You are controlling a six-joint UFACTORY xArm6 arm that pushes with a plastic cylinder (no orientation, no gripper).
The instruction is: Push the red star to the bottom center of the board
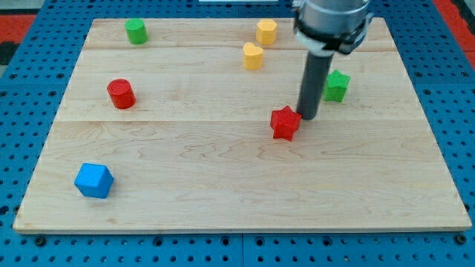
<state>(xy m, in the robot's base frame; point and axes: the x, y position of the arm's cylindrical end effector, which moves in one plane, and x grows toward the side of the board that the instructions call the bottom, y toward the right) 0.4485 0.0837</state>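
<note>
Nearest the camera runs the bottom edge of the bench (237,219), a pale wooden board sitting on a blue pegboard (30,119) that frames it on every side. Largest of what stands above it is the arm (332,22), a grey and black body entering at the view's top right, from which the dark rod (315,81) drops straight down. No claw shows anywhere on this arm, so nothing can be said of one being released or clenched; the rod simply ends in my tip (307,119), which rests on the wood just at the upper right side of the red star (285,122), touching it or very nearly so. That red star lies a little right of the board's middle, well above the bottom edge. A blue cube (93,180) sits near the bottom left corner, far from everything else. Just right of the rod, a green star (336,85) stands partly behind it. A red cylinder (120,93) is at the left, midway up. Along the top are a green cylinder (136,31) at the left, a yellow hexagon (266,31), and just below it a yellow heart (253,55).
</note>
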